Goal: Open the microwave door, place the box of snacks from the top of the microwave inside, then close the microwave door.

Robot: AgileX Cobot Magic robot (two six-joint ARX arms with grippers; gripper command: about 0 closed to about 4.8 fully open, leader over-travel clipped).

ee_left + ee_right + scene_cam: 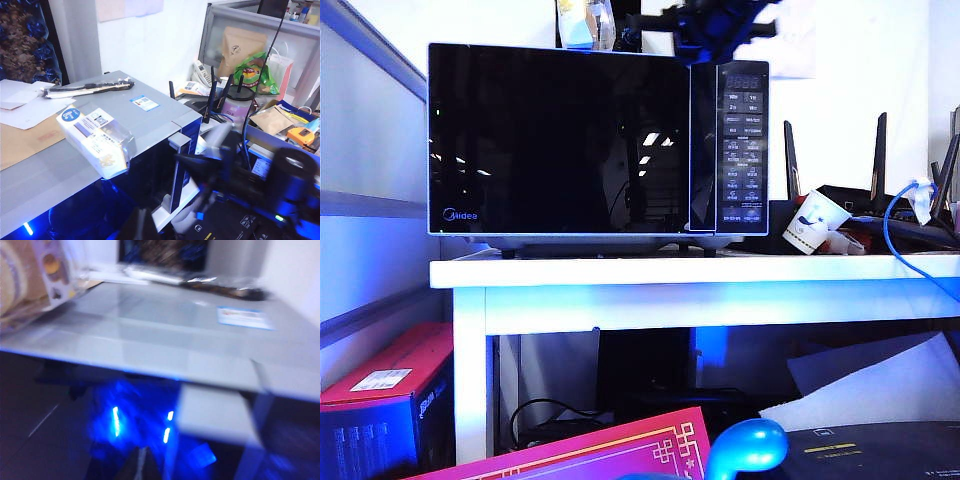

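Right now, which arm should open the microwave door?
Right. The right gripper, shut, is just above the door on its handle side, by the button panel. The left gripper, shut, hangs toward the other side, near the snack box.

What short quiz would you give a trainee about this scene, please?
1. True or false: the box of snacks lies inside the microwave.
2. What lies on the table beside the microwave? A paper cup; B kettle; C plate.
3. The logo on the microwave door reads ____.
Key: 1 false, it sits on top; 2 A; 3 Midea. Left gripper and right gripper hover before the microwave's top, jaws shut.
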